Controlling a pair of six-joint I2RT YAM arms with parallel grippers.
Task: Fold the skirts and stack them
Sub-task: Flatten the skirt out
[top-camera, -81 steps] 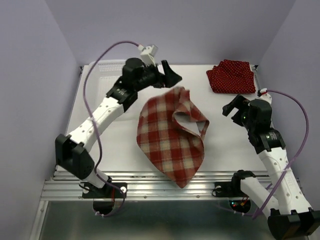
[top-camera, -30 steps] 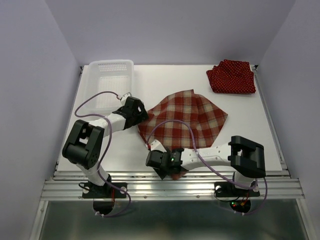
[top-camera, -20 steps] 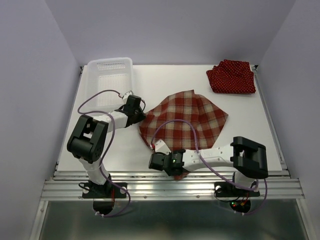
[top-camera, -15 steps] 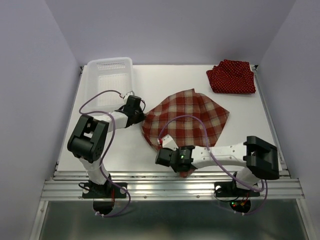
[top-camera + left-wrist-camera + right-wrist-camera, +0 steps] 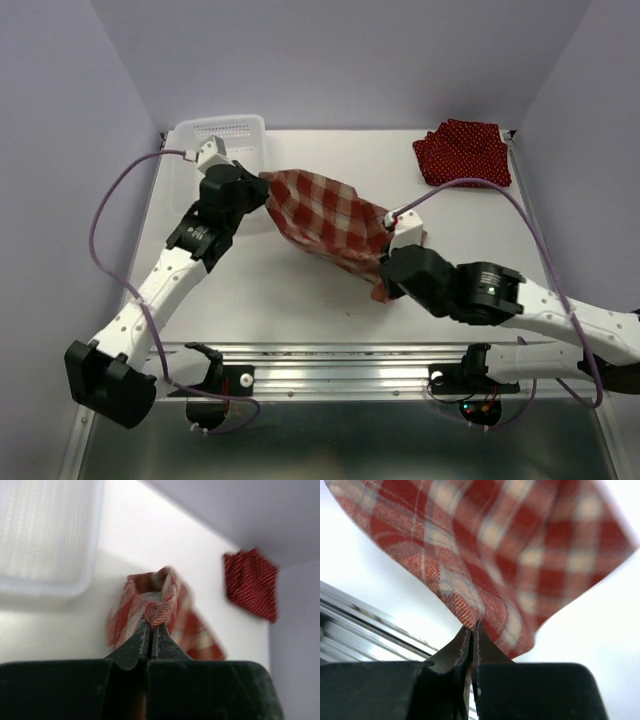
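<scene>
**Q:** Where is each hand on the cloth?

**Op:** My left gripper (image 5: 262, 181), just right of the basket (image 5: 222, 127), is pinched tight on one corner of the plaid skirt (image 5: 330, 220). The skirt looks lifted, stretched between my hands, with its long axis running far-left to near-right. My right gripper (image 5: 386, 285) is clamped on the opposite hem (the wrist view shows the jaws closed on fabric).

**Q:** And the stack?

**Op:** The polka-dot skirts (image 5: 463, 152) lie piled in the far right corner, well apart from the plaid. My right arm is nearer to them.
</scene>
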